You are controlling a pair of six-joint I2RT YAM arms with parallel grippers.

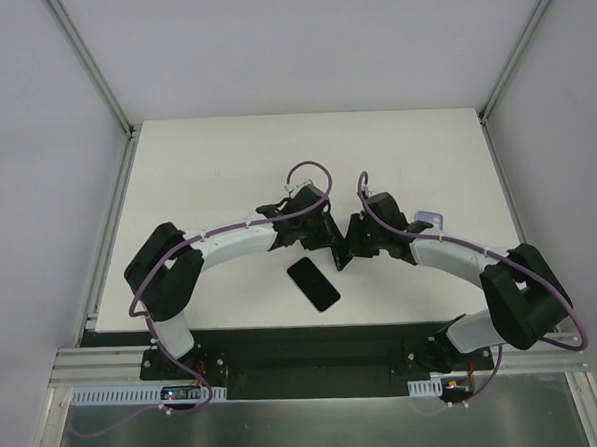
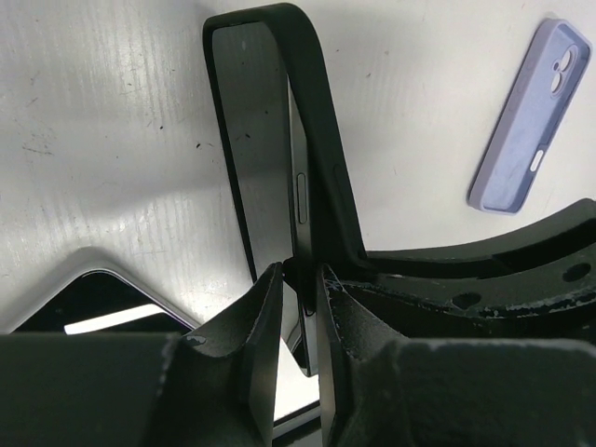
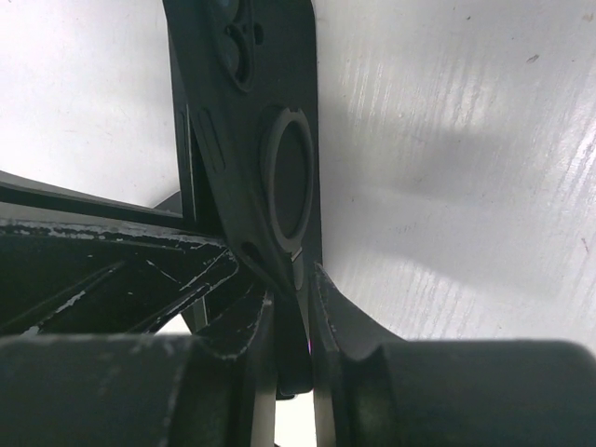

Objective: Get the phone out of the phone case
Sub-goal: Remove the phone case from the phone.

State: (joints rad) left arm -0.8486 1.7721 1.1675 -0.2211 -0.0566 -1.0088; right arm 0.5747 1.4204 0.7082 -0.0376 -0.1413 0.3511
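The phone (image 2: 258, 140), with dark glass and a side button, is held on edge above the table between the two arms. Its black phone case (image 2: 323, 140) bows away from the phone's side along one long edge. My left gripper (image 2: 298, 279) is shut on the phone's lower end. The right wrist view shows the case's back (image 3: 279, 177) with its ring and camera cut-out. My right gripper (image 3: 291, 289) is shut on the lower edge of the case. In the top view the left gripper (image 1: 329, 244) and right gripper (image 1: 353, 245) meet at mid-table and hide what they hold.
A second black phone (image 1: 313, 283) lies flat on the white table (image 1: 206, 168) just in front of the grippers, also seen as the dark slab (image 2: 93, 303). A lilac phone case (image 2: 531, 116) lies open side up to the right, behind the right arm (image 1: 430, 219).
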